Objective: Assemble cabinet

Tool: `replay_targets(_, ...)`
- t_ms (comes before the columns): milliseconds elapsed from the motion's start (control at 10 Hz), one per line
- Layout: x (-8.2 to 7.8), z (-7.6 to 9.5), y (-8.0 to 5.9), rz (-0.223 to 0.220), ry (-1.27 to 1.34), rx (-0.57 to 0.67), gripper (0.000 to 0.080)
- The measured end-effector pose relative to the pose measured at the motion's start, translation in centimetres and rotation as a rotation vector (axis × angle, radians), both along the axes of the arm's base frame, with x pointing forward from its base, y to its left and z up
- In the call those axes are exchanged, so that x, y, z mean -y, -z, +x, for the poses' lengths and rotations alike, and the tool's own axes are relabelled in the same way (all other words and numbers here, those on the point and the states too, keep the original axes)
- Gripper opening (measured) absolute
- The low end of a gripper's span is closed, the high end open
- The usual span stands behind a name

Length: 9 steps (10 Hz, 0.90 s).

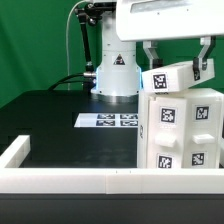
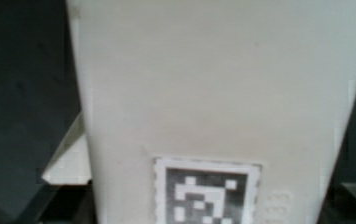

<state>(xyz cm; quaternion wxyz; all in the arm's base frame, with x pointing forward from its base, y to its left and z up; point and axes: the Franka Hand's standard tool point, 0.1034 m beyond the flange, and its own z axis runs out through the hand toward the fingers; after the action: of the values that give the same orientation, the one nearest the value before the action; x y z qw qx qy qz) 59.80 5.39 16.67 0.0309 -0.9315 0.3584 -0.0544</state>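
White plastic fills the claw [image 1: 178,66]: it pinches a tilted tagged block [image 1: 170,78] resting atop the cabinet [image 1: 185,130], which stands on the bench [image 1: 60,112]. Fitting that block seems the step; next, let go of it.

1. Counter [image 1: 60,105]: flat black top, mostly bare across the middle and the exterior view's left.
2. Marker board [image 1: 108,121]: thin white strip of tags, flat on the counter, near centre, just in front of the arm base.
3. Arm base [image 1: 114,80]: white, sits at the back edge.
4. Rail [image 1: 70,179]: long low white strip along the front edge, turning back at the exterior view's left corner.
5. Cabinet [image 1: 182,130]: tagged white box standing upright at the exterior view's right, behind the rail; foot hidden by the rail.
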Motion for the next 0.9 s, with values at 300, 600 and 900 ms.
replay_targets(300, -0.6, 0.3, 0.1, 0.062, 0.325, 0.004, 0.0560)
replay_targets(600, -1.2, 0.8, 0.1, 0.144, 0.660, 0.018, 0.0560)
replay_targets(900, -1.4, 0.9, 0.0, 0.207, 0.920, -0.001, 0.0560)
